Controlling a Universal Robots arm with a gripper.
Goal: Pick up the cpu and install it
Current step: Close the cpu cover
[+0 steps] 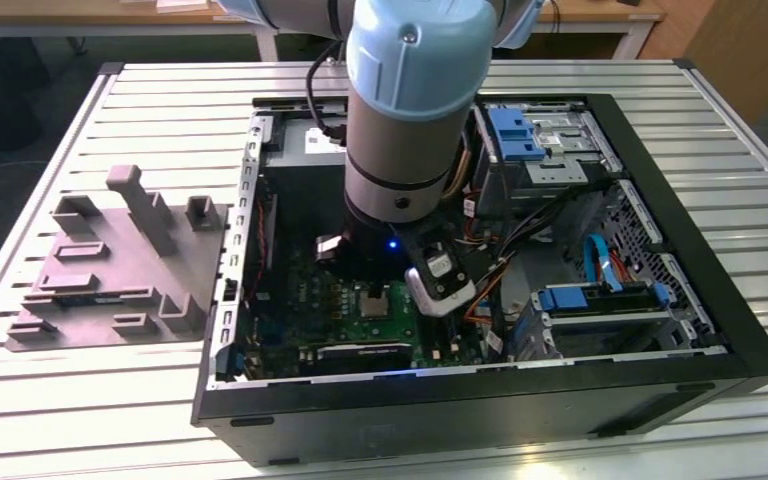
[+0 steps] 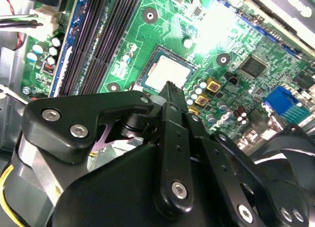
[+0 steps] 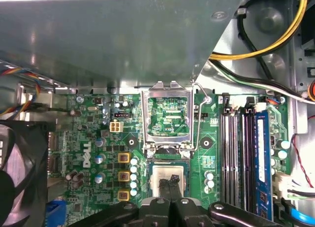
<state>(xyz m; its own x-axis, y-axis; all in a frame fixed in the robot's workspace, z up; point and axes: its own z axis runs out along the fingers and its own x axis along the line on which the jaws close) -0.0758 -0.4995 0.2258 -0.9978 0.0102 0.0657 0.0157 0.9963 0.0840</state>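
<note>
Inside the case, exterior view, gripper (image 1: pixel 377 298) hangs over the motherboard (image 1: pixel 355 322). Second wrist view: cpu (image 2: pixel 166 72) sits in its socket (image 2: pixel 145 75), right under the gripper. First wrist view: jaws pinched together, empty; pushing down off-centre could wreck the socket imo.

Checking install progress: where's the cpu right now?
In the first wrist view the cpu lies in the motherboard socket, next to the raised load plate, with the gripper just over it.
</note>
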